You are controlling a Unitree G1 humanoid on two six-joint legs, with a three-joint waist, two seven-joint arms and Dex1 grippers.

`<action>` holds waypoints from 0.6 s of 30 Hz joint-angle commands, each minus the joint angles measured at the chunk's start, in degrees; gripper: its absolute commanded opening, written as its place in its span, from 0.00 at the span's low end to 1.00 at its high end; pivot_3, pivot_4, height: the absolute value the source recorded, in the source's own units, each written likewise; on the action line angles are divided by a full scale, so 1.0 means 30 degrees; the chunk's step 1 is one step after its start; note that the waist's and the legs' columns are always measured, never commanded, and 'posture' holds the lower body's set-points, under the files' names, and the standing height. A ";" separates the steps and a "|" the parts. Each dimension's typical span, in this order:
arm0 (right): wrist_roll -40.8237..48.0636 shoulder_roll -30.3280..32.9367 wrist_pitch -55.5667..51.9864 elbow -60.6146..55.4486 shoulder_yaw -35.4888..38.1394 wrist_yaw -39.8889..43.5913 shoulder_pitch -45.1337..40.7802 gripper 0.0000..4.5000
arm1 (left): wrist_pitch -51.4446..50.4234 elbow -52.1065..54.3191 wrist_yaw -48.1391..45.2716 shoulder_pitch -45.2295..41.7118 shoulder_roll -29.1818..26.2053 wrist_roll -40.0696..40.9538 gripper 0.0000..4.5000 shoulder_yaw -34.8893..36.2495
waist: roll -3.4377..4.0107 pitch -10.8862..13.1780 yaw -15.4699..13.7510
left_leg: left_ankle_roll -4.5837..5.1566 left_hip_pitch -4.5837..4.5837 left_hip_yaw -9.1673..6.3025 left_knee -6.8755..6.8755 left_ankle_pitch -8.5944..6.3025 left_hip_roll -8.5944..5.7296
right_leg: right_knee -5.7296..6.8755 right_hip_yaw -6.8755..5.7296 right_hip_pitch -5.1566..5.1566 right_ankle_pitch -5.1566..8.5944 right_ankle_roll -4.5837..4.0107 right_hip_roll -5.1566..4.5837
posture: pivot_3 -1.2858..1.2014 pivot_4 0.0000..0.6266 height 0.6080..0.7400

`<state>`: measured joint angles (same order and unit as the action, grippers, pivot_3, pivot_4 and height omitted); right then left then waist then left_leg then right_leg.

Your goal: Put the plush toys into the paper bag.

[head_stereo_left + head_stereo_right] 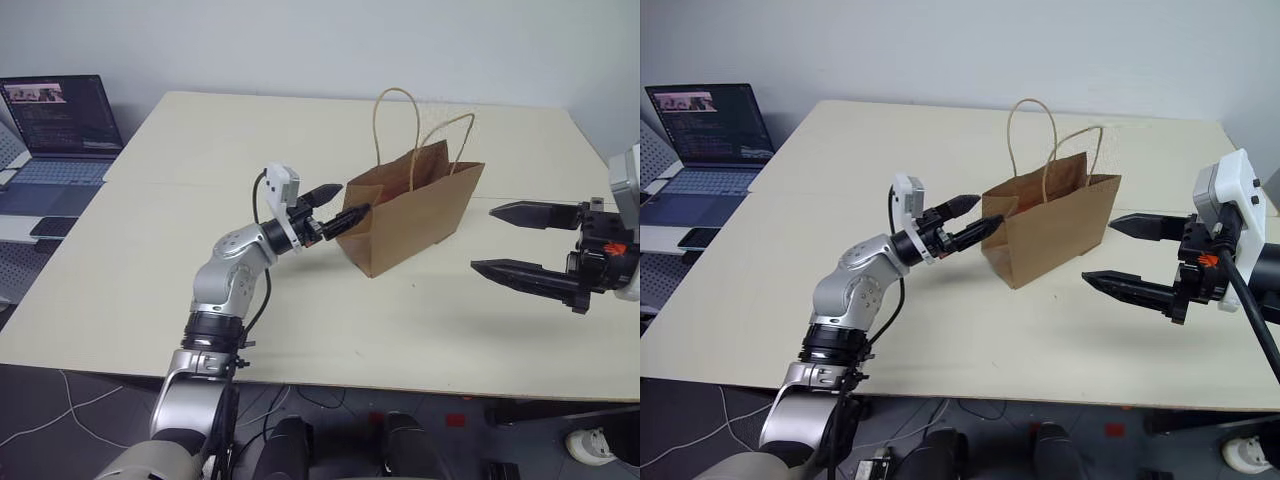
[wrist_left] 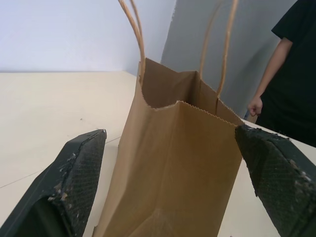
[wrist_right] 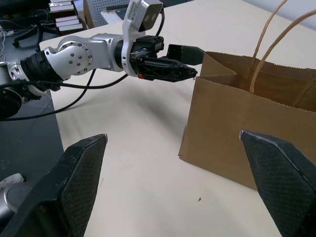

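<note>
The brown paper bag (image 1: 410, 215) stands upright on the table with its mouth open and both loop handles up. My left gripper (image 1: 352, 199) is open at the upper edge of the bag's near narrow end. In the left wrist view the bag (image 2: 173, 163) stands just ahead between the spread fingers (image 2: 79, 182). Whether a fingertip touches the paper I cannot tell. My right gripper (image 1: 483, 239) hangs open and empty above the table, to the right of the bag and apart from it. The plush toys are out of view.
The cream table (image 1: 200, 280) has bare surface all around the bag. A side desk at the left holds an open laptop (image 1: 60, 125) and a phone (image 1: 50, 227). A person in a black shirt (image 2: 291, 74) stands beyond the table's right end.
</note>
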<state>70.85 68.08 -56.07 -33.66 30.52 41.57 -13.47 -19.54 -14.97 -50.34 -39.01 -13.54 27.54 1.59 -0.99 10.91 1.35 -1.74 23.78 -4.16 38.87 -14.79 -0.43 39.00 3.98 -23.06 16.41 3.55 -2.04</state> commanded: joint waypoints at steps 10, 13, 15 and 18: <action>0.0471 0.0363 -0.0323 -0.0321 0.1185 0.0022 0.0094 1.00 | 0.0312 0.0837 -0.0982 -0.0085 0.0168 -0.0502 0.99 -0.1261 | 0.0000 0.0000 0.0007 | 0.0000 -0.0002 0.0004 0.0000 0.0000 0.0002 | 0.0001 -0.0003 0.0000 0.0000 0.0000 0.0001 | 0.52 0.24 1.00; 0.0464 0.0308 -0.0295 -0.0357 0.1214 -0.0064 0.0166 1.00 | 0.0477 0.0838 -0.0890 -0.0044 0.0295 -0.0887 0.99 -0.1537 | 0.0000 0.0000 0.0001 | 0.0000 -0.0002 0.0005 0.0000 0.0000 0.0001 | 0.0001 0.0000 0.0000 0.0000 -0.0001 0.0001 | 0.52 0.24 1.00; 0.0425 0.0253 -0.0238 -0.0396 0.1158 -0.0127 0.0199 1.00 | 0.0646 0.0860 -0.0647 0.0016 0.0487 -0.1261 0.99 -0.1756 | -0.0001 0.0000 -0.0010 | 0.0001 -0.0001 0.0005 0.0000 0.0000 0.0000 | 0.0001 -0.0001 0.0000 0.0000 0.0000 0.0001 | 0.52 0.24 1.00; 0.0237 0.0197 -0.0115 -0.0417 0.1039 -0.0210 0.0230 1.00 | 0.1033 0.0639 0.0269 -0.0005 0.0927 -0.1928 0.99 -0.1954 | -0.0001 0.0000 -0.0032 | 0.0001 0.0000 0.0004 0.0000 0.0000 -0.0001 | 0.0000 0.0001 0.0000 0.0000 -0.0001 0.0000 | 0.52 0.24 1.00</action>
<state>71.44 68.32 -57.01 -34.05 32.35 41.07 -12.43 -17.99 -14.04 -50.97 -38.80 -11.39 22.70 -4.07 -1.00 10.91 1.25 -1.74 23.78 -4.16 38.87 -14.79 -0.43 39.00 3.99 -23.06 16.41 3.55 -2.04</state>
